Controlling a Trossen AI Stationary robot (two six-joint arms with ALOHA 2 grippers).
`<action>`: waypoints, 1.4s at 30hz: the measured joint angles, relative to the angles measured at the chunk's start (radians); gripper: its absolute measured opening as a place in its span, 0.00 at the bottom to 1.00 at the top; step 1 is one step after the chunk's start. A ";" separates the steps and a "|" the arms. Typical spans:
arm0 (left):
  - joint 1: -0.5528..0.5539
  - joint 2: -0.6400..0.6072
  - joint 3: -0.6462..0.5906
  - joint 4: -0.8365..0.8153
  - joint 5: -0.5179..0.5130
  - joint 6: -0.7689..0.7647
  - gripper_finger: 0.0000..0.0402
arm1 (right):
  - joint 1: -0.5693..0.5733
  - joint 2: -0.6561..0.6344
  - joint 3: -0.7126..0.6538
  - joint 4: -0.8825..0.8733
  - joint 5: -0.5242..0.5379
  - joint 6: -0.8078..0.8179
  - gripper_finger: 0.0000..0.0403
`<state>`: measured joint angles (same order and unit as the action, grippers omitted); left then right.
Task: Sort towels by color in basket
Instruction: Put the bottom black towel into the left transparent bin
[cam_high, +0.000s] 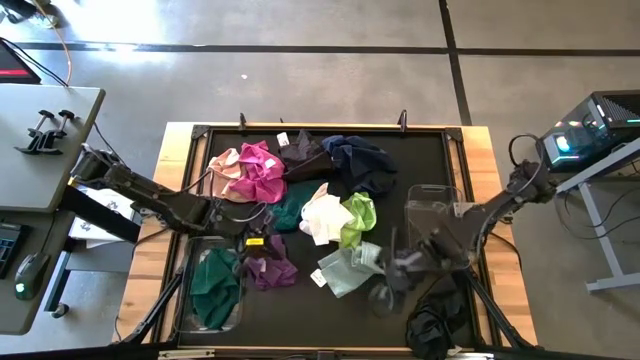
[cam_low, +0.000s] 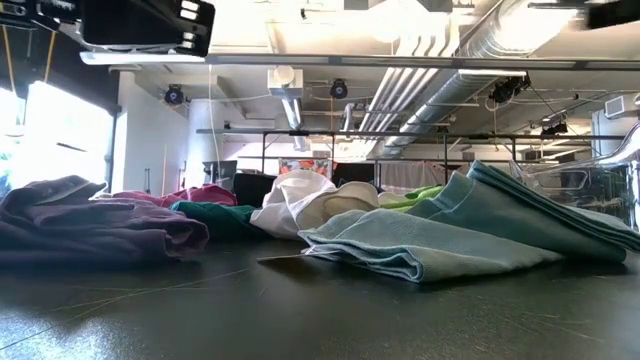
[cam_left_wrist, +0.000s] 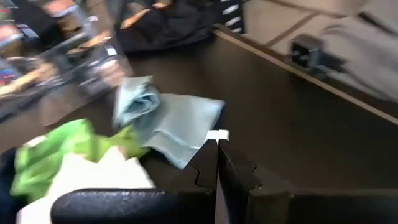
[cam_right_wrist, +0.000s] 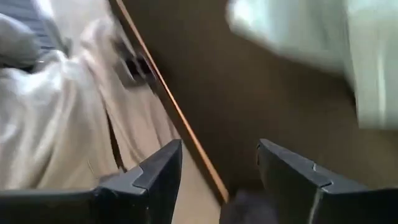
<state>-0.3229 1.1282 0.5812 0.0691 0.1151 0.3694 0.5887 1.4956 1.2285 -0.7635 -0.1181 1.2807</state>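
Loose towels lie on the black mat: pink and magenta (cam_high: 252, 170), black (cam_high: 305, 155), navy (cam_high: 360, 162), teal (cam_high: 290, 207), white (cam_high: 322, 215), lime (cam_high: 358, 218), pale blue-mint (cam_high: 350, 266) and purple (cam_high: 270, 266). A dark green towel (cam_high: 214, 285) lies in the clear basket (cam_high: 185, 300) at the near left. My left gripper (cam_high: 250, 238) is shut above the mat between the teal and purple towels, and its fingers (cam_left_wrist: 217, 171) hold nothing. My right gripper (cam_high: 390, 278) hangs open (cam_right_wrist: 217, 168) just right of the pale towel.
A second clear basket (cam_high: 435, 212) stands on the mat's right side under my right arm. A black cloth (cam_high: 430, 330) lies at the near right. The mat's wooden rim (cam_right_wrist: 180, 118) runs close past my right gripper. Bare mat shows along the near middle (cam_high: 310, 320).
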 joint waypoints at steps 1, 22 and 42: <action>0.003 0.000 0.000 0.001 0.029 0.000 0.00 | 0.024 0.002 0.000 -0.023 -0.011 0.069 0.50; 0.029 0.004 0.000 -0.028 0.085 -0.010 0.00 | 0.312 0.150 -0.001 -0.141 -0.148 0.793 0.50; 0.028 0.004 0.000 -0.036 0.085 -0.026 0.00 | 0.279 0.462 0.005 -0.115 -0.193 0.367 0.39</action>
<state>-0.2947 1.1320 0.5812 0.0334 0.1997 0.3435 0.8677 1.9572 1.2335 -0.8781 -0.3115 1.6476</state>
